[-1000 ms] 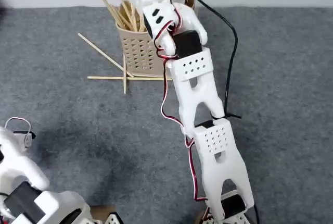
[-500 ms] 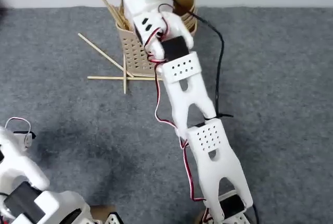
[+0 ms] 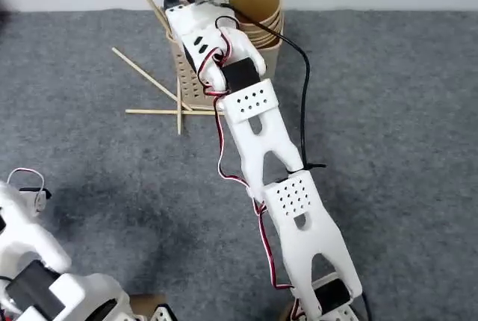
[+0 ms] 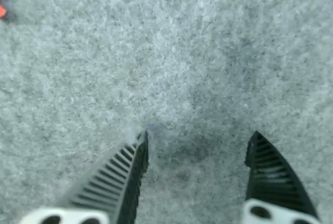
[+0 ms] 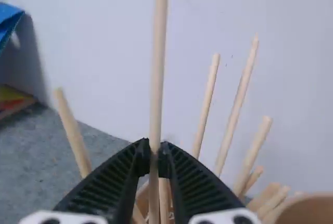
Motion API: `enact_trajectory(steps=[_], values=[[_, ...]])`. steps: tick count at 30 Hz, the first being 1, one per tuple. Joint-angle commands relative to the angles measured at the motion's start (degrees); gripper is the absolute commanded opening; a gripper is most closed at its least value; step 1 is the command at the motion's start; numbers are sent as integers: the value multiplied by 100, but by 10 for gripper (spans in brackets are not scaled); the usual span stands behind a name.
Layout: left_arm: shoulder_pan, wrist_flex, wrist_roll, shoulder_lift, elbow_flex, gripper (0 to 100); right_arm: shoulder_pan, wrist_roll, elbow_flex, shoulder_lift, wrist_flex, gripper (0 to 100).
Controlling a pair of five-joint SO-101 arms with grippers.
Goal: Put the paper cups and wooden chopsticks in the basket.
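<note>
At the far edge of the grey surface [image 3: 388, 112], the right arm stretches out over the basket [image 3: 187, 83]. The right end effector [image 5: 153, 160] is closed tight on a single wooden chopstick [image 5: 158, 62], which stands upright between the two black fingers [image 5: 122, 174] and rises well above them. Around it, more chopsticks [image 5: 238, 112] lean out of the basket at different angles against the pale wall behind. A stack of paper cups [image 3: 258, 6] stands at the basket's other end, just beside the arm's wrist. Three loose chopsticks [image 3: 153, 111] lie crossed on the surface at the foot of the basket. The left end effector [image 4: 196, 151] hangs wide open above bare grey surface, holding nothing; its arm [image 3: 33, 261] sits at the near corner, well apart from the basket.
</note>
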Motion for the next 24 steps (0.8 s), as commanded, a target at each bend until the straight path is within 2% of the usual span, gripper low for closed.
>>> enact_trajectory(steps=[1,13,16,18,24], values=[[0,-35,-26,-316,-22,290,75,290,-343,-180,-66,8],[-18,-35,-26,-316,-22,290,66,580,-343,-145,-31,11],[-18,-35,-26,-316,-22,290,40,571,-343,-198,673,13],[-18,-35,-26,-316,-22,290,40,563,-343,-198,1086,32],[-18,-35,-35,-316,-22,290,48,0,-343,-479,1218,116]])
